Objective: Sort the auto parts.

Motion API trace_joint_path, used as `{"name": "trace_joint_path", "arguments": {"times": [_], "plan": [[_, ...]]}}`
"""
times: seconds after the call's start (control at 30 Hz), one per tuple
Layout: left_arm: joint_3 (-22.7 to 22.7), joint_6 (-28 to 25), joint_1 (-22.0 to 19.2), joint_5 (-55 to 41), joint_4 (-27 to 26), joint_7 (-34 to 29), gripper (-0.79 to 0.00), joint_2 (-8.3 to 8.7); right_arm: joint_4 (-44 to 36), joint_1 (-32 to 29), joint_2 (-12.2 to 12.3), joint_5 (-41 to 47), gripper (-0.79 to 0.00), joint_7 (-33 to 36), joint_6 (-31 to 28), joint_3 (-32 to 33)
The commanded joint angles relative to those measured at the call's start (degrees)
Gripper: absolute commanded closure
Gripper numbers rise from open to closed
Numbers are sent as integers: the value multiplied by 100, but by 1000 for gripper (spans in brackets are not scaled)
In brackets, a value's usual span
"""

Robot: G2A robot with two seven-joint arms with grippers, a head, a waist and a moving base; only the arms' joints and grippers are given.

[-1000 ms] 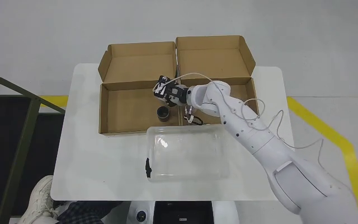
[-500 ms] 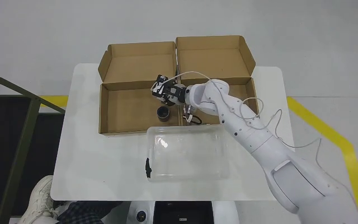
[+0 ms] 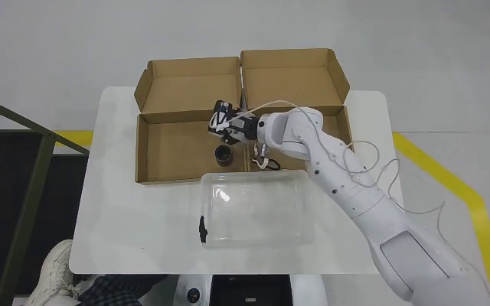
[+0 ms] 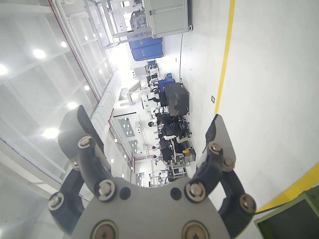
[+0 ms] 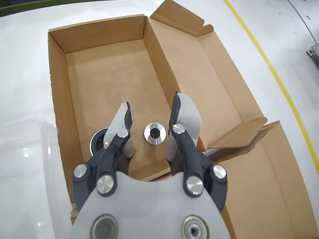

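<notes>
The white tabletop [image 3: 122, 199] carries two open cardboard boxes side by side, the left box [image 3: 172, 149] and the right box [image 5: 269, 180], with a clear bin [image 3: 256, 210] just in front of them. The left box has a flat, bare cardboard floor with plenty of free space toward its far end. Both parts seen in it sit crowded near the corner by the bin and the wall shared with the right box. The right arm reaches across that shared wall, and the right claw [image 5: 152, 101] hangs over this corner with its fingers spread and nothing between them. The left claw [image 4: 149, 112] is likewise spread and empty. It points off into the factory hall, well apart from the boxes, so the right arm is plainly the nearer one. A dark hollow cylinder stands upright on the box floor, partly hidden behind one finger in the right wrist view. The silver sleeve [image 5: 154, 133] stands upright beside the cylinder, bore facing up. It sits in the gap between the fingers, slightly back from the tips toward the wrist. Being round from above, it probably sets no preferred closing direction. A small black part [image 3: 202, 228] sits at the bin's left edge; whether inside or outside cannot be told.
</notes>
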Motion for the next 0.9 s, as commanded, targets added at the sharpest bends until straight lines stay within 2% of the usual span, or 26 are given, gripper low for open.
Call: {"name": "trace_joint_path", "arguments": {"times": [0.0, 0.17, 0.43, 0.6, 0.8, 0.87], "plan": [[0, 0, 0, 0, 0, 0, -785, 0, -272, -180, 70, 23, -360, 67, -53, 175], [0, 0, 0, 0, 0, 0, -785, 0, -946, -669, 249, -22, -403, 141, -200, 619], [0, 0, 0, 0, 0, 0, -785, 0, -1929, -1629, 556, -188, -576, 101, -401, 1538], [0, 0, 0, 0, 0, 0, -785, 0, -2531, -2362, 734, -222, -622, 78, -469, 2171], [0, 0, 0, 0, 0, 0, -785, 0, -3008, -3233, 923, -142, -785, -177, -552, 3070], [0, 0, 0, 0, 0, 0, -785, 0, -3160, -3507, 977, -149, -785, -261, -573, 3352]]}}
